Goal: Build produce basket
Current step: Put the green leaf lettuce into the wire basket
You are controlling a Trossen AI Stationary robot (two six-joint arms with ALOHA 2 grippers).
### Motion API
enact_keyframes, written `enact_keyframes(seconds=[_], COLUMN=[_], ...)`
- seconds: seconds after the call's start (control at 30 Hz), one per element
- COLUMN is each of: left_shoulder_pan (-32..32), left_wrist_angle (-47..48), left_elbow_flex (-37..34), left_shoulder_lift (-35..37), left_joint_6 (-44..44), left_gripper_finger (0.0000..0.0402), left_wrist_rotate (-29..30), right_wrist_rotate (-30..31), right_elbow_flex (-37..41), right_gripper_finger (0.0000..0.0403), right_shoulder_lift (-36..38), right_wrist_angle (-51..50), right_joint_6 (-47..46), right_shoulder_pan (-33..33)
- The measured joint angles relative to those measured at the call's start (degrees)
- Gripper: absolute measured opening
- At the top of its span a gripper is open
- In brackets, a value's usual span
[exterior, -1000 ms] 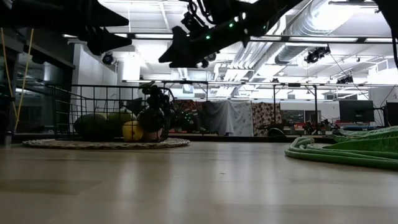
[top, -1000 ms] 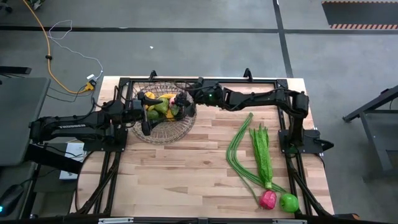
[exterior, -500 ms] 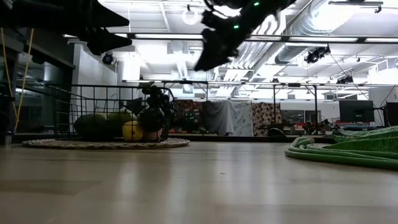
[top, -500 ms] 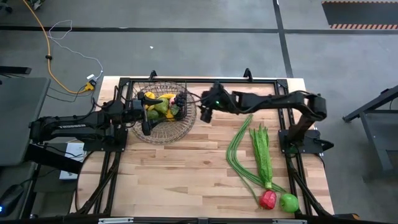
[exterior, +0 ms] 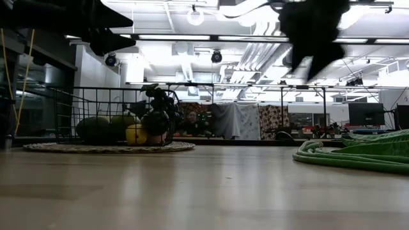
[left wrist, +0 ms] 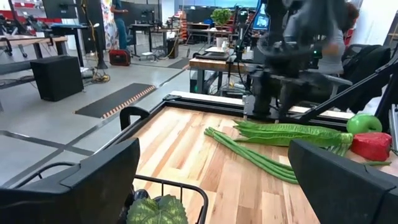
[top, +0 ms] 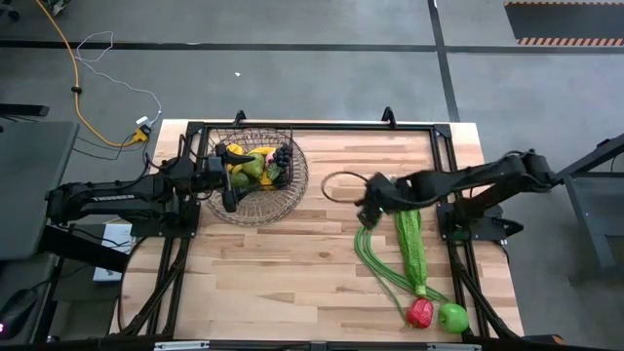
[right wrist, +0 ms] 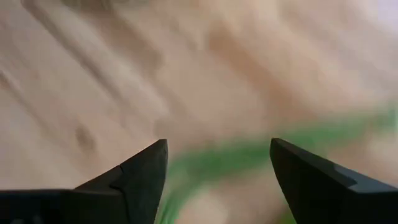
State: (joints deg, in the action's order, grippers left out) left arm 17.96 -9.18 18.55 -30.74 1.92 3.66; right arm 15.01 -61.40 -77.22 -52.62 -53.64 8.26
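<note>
The dark wire basket [top: 278, 200] stands on a round woven mat at the table's far left. It holds a banana, green pears [exterior: 96, 128], a lemon [exterior: 135, 134] and dark grapes [top: 282, 156]. My left gripper [top: 229, 178] hovers open over the basket's left rim [left wrist: 168, 185]. My right gripper [top: 367, 205] is open, high above the table [exterior: 313, 57], over the far end of the long green beans [top: 375, 249]. Leafy greens [top: 411, 239], a red pepper [top: 420, 312] and a green apple [top: 452, 317] lie on the table's right side.
A black metal frame [top: 322, 125] runs along the table's far edge and down both sides. Bare wood lies between the basket and the beans. In the low view a person [exterior: 190, 120] sits in the room behind the table.
My right gripper has swung away from above the basket, toward the table's right and near edges, and is now over the beans' far end. The basket, its fruit and my left arm have stayed where they were.
</note>
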Motion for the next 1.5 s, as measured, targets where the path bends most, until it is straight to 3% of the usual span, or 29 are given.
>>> enact_keyframes(seconds=[0.13,0.27,0.43,0.6,0.87,1.17,1.5], left_shoulder_pan=[0.02,0.02,0.02,0.02,0.02,0.02,0.02], left_wrist_angle=[-0.05,-0.07,0.02,0.37,-0.06,-1.37,-1.74], left_elbow_flex=[0.0,0.0,0.0,0.0,-0.01,0.0,0.0], left_shoulder_lift=[0.0,0.0,0.0,0.0,0.0,0.0,0.0], left_joint_6=[-0.1,-0.1,-0.04,-0.03,0.29,-0.64,-0.64], left_gripper_finger=[0.04,0.04,0.04,0.04,0.04,0.04,0.04], left_wrist_rotate=[0.05,0.19,0.22,0.21,0.21,-0.43,-0.43], right_wrist_rotate=[-10.0,-19.63,-21.57,-22.27,-26.29,-29.21,-30.02], right_elbow_flex=[-1.66,-1.77,-1.81,-1.82,-1.86,-1.86,-1.02], right_gripper_finger=[0.0272,0.0272,0.0272,0.0272,0.0272,0.0272,0.0272], right_shoulder_lift=[0.26,0.2,-0.4,-3.99,-13.2,-21.07,-23.73], right_wrist_angle=[-12.43,-16.83,-17.64,-14.41,-5.55,-8.22,-7.18], right_joint_6=[-17.39,-32.67,-51.56,-64.46,-69.73,-68.45,-66.78], right_shoulder_pan=[6.72,14.2,24.04,31.88,35.76,35.75,35.75])
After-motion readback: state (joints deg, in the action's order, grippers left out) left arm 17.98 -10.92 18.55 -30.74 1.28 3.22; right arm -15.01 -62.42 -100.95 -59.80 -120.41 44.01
